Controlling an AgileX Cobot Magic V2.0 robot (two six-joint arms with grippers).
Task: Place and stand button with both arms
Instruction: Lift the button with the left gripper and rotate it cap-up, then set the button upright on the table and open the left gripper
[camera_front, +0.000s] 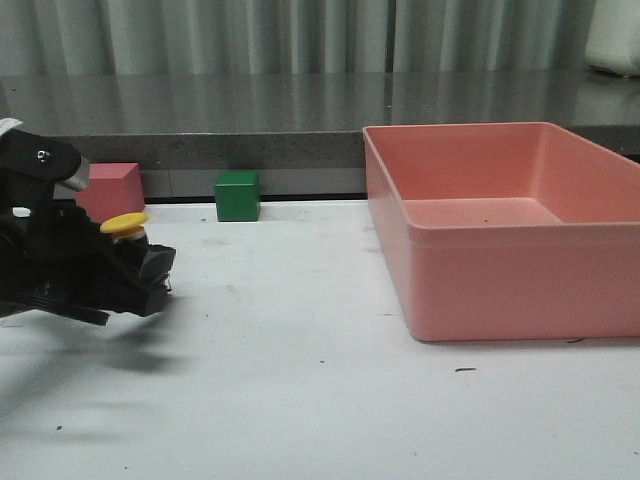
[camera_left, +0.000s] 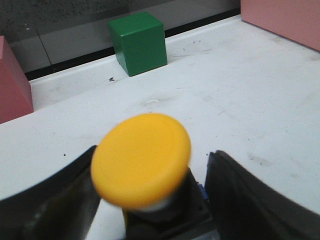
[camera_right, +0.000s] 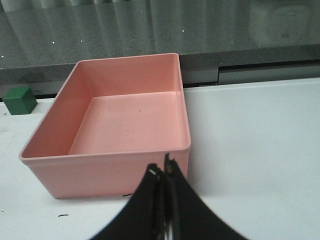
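My left gripper (camera_front: 140, 262) is low over the white table (camera_front: 320, 400), on my left side. It is open around the small button with the round yellow cap and dark blocky base (camera_front: 126, 226). The yellow cap points up. In my left wrist view the button (camera_left: 141, 159) sits between my two black fingers (camera_left: 250, 200), one on each side of its dark base. A tiny bit of blue shows beside the base.

Behind my left gripper, by the back edge of the table, there is a pink block (camera_front: 110, 188). A green cube (camera_front: 238, 195) stands near it, a little more to the right. They do not touch.

A big pink plastic box with no lid (camera_front: 560, 270) sits on the right side of the table. I see nothing inside it.

My right gripper (camera_right: 164, 172) shows only in my right wrist view. Its two black fingers are pressed together with nothing between them. It hangs just in front of the pink box (camera_right: 105, 170).
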